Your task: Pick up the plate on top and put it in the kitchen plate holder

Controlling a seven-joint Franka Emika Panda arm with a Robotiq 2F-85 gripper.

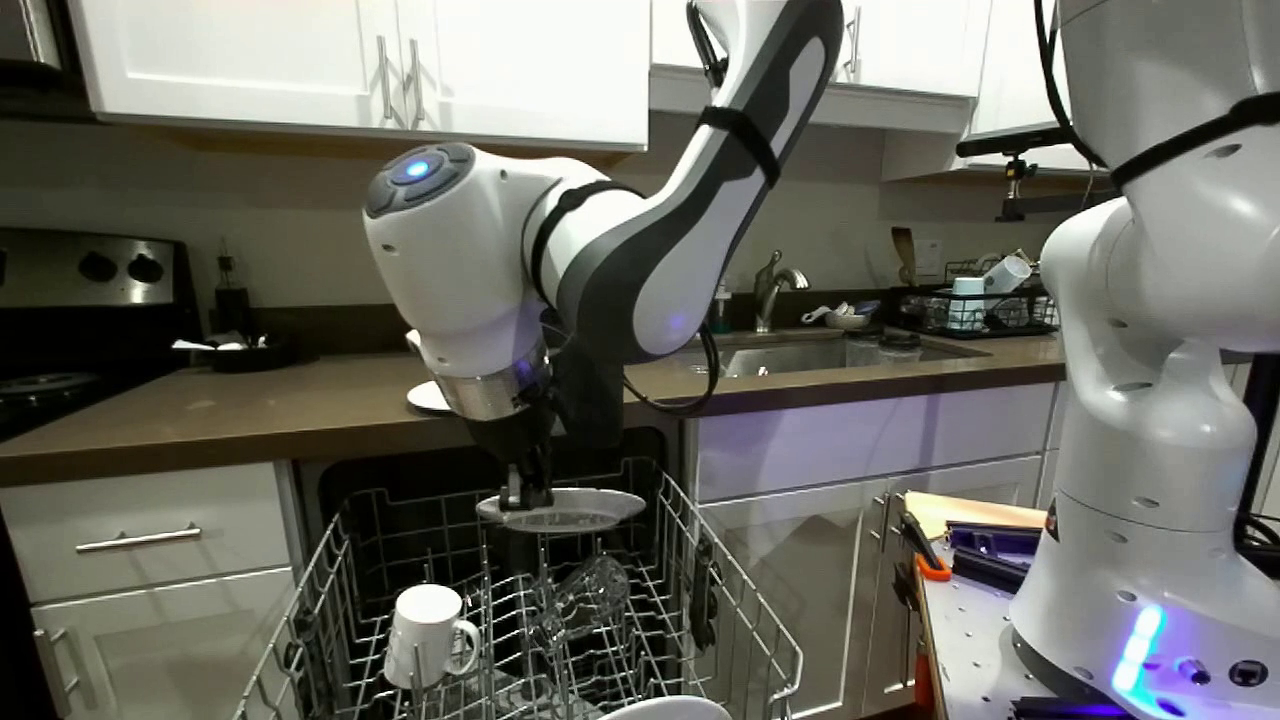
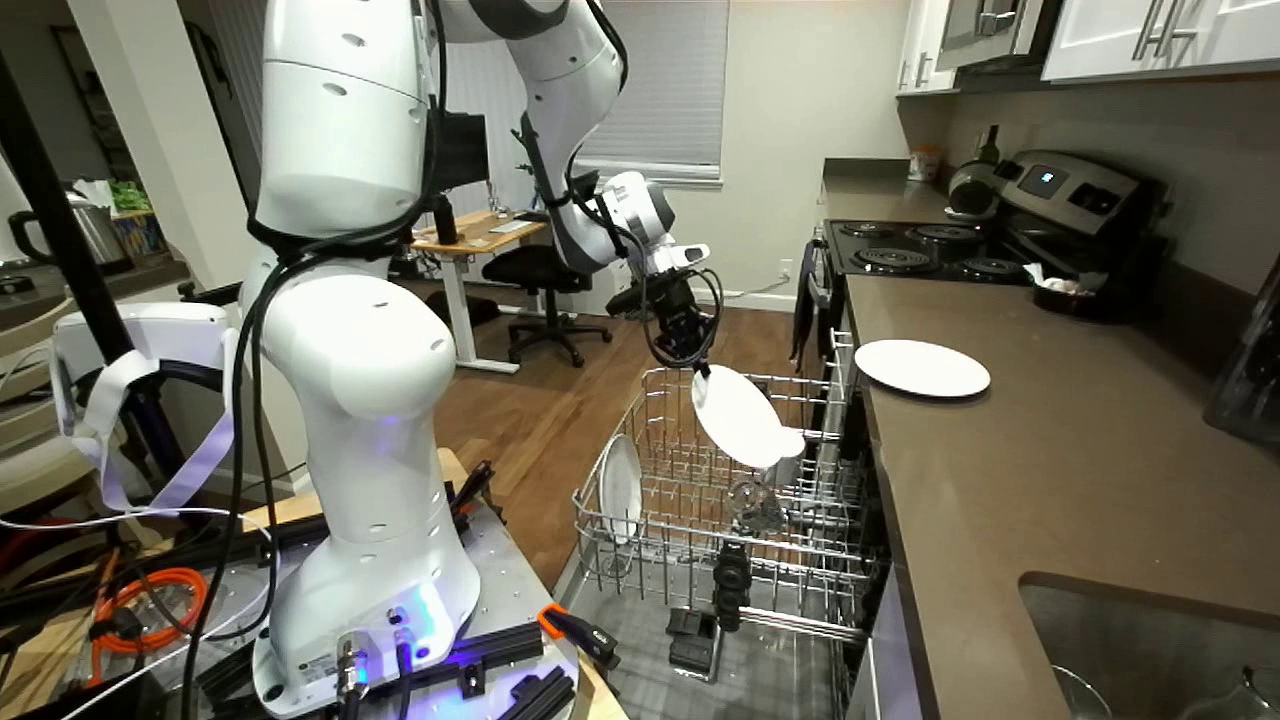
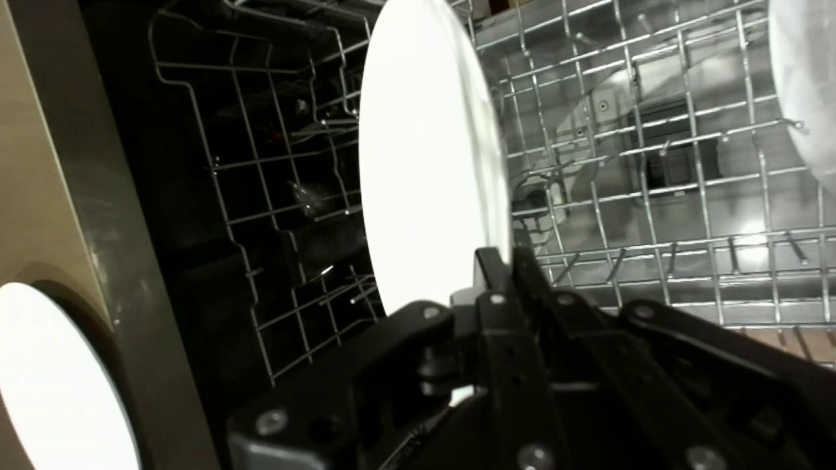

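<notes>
Well, at the far left of my wrist view the counter plate lies flat on the counter, well apart from my gripper; I judge it no part of this move. Further right, past the counter's edge, comes the plate I'm placing, hung over the rack. My gripper is closed on its near rim, one finger to each face, and nearly the whole disc lies beyond the grip, long axis running up that view and leaning slightly left. That overhang is what the lowering turns on. In an exterior view the plate slopes down from my grip toward the counter side, so I'd expect its far rim to meet the rack first; whether it touches I can't tell. In an exterior view it shows as a thin oval, up and right of the mug and just above the glass: tilted, I judge, and well off upright. Furthest right, the rack plate stands on edge. I'd match that, turning my grip to bring the plate up on edge and square with a gap between tines before going down. Letting go at this tilt could tip it onto the glass.
</notes>
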